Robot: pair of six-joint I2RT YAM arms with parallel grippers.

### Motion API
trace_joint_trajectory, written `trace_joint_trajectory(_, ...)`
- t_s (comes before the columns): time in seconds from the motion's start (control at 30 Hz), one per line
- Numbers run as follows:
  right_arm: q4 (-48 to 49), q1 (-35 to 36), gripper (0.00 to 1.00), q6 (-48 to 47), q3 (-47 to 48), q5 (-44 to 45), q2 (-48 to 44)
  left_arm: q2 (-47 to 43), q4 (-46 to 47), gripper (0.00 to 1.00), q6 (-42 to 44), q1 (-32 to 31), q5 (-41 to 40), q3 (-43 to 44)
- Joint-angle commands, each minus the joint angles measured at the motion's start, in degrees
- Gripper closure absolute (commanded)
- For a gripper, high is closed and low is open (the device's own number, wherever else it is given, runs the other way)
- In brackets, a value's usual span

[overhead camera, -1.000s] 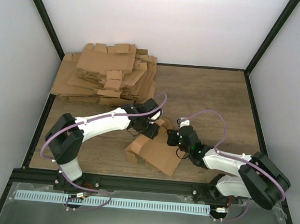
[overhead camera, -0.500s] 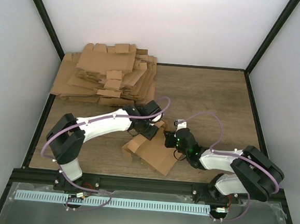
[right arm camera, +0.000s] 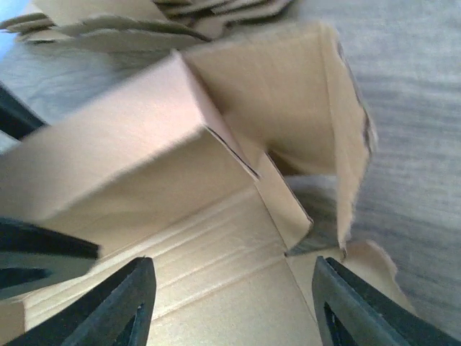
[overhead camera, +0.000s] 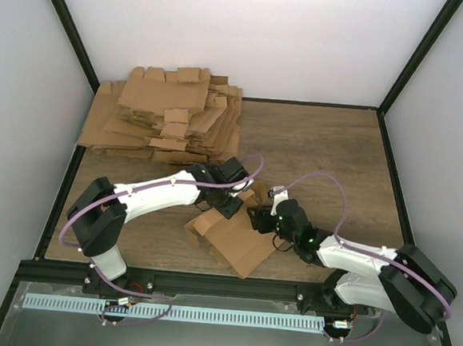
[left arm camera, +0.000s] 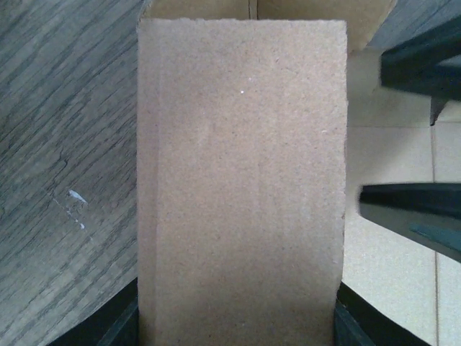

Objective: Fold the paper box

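Note:
The paper box (overhead camera: 230, 239), a brown cardboard piece partly folded with flaps standing up, lies on the table between the two arms. My left gripper (overhead camera: 229, 203) reaches onto its far end. In the left wrist view one upright panel (left arm camera: 241, 180) fills the whole gap between the fingers of the left gripper (left arm camera: 236, 328), which is shut on it. My right gripper (overhead camera: 258, 218) is at the box's right side. In the right wrist view the right gripper (right arm camera: 234, 303) stands open over the box's inner floor (right arm camera: 216, 288), with nothing pinched. A raised flap (right arm camera: 288, 108) stands beyond it.
A big pile of flat cardboard blanks (overhead camera: 164, 116) fills the back left of the wooden table (overhead camera: 337, 157). Dark frame posts and white walls close in the sides. The right gripper's dark fingers (left arm camera: 414, 213) show at the right of the left wrist view.
My right gripper has opened and let go of the box. The box has slid a little toward the front left. The left gripper keeps its hold.

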Motion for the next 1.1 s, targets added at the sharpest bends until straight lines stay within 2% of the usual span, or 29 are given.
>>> trace_joint_trajectory(0.0, -2.6, 0.2, 0.34, -4.0, -0.3, -1.9, -6.2, -1.1, 1.0, 0.51, 2.1, -0.2, 0.5, -0.9)
trace_joint_trajectory(0.2, -4.4, -2.2, 0.26, -6.3, -1.8, -5.5, -13.8, -1.0, 1.1, 0.51, 3.0, -0.2, 1.8, -1.0)
trace_joint_trajectory(0.47, -0.6, -16.5, 0.26, -7.3, -4.4, -20.0, -17.7, -1.2, 1.0, 0.51, 3.3, -0.2, 3.2, -1.3)
trace_joint_trajectory(0.77, 7.8, -26.5, 0.37, -6.4, -5.8, -29.0, -9.5, -1.2, 0.1, 0.51, 4.1, -0.2, 3.3, -1.0)
trace_joint_trajectory(1.07, 11.9, -26.8, 0.50, -9.4, -5.9, -32.1, -5.2, -2.0, 0.0, 0.51, 4.7, -0.2, 3.2, -1.3)
